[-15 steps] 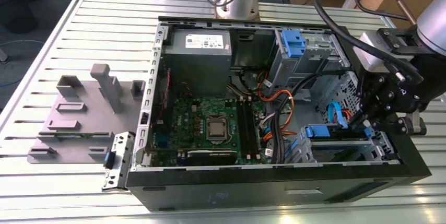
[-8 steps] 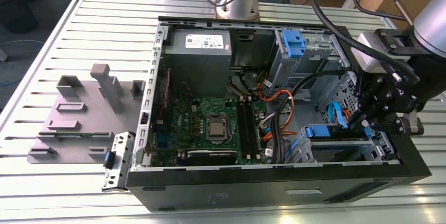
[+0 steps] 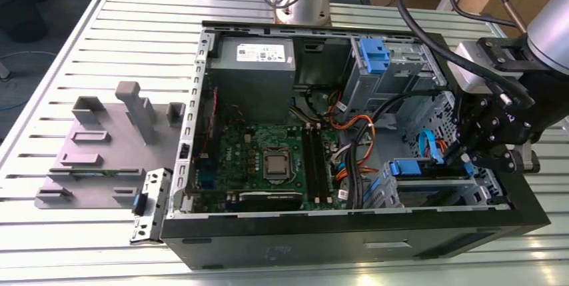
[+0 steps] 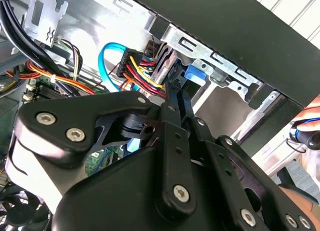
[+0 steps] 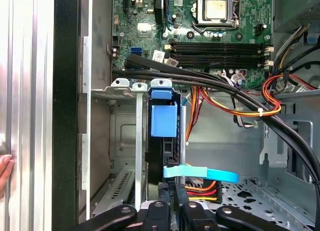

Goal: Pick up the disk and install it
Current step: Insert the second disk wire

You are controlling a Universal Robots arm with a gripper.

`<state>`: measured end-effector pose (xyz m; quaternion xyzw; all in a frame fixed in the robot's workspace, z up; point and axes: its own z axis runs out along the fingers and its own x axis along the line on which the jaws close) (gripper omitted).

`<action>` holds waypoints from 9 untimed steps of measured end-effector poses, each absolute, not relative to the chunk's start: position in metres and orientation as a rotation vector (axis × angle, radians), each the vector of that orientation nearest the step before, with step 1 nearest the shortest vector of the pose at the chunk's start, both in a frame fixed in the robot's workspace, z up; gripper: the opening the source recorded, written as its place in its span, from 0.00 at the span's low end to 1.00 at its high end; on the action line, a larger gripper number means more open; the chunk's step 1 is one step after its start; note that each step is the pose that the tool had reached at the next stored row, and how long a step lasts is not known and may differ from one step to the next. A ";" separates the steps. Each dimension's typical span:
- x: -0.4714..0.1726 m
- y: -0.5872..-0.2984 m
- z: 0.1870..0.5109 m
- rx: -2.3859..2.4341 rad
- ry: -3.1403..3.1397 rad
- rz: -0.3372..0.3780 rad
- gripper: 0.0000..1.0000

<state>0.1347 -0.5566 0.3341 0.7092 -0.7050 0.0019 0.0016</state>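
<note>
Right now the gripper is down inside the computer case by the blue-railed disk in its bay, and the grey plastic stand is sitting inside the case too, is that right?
Not quite. The gripper is inside the computer case by the disk, but the exterior view shows the grey plastic stand outside the case, on the slatted table at that view's left.

The scene was brightly and evenly lit, with soft shadows. In the exterior view the slatted metal table [image 3: 106, 26] shone pale, while the open computer case [image 3: 356, 233] held darker shade inside. In the second wrist view the gripper [image 4: 175, 98] body loomed near, black and slightly soft; daylight glared at the far right corner.
</note>
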 end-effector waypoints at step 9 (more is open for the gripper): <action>0.135 -0.557 0.332 2.226 -2.213 0.006 0.16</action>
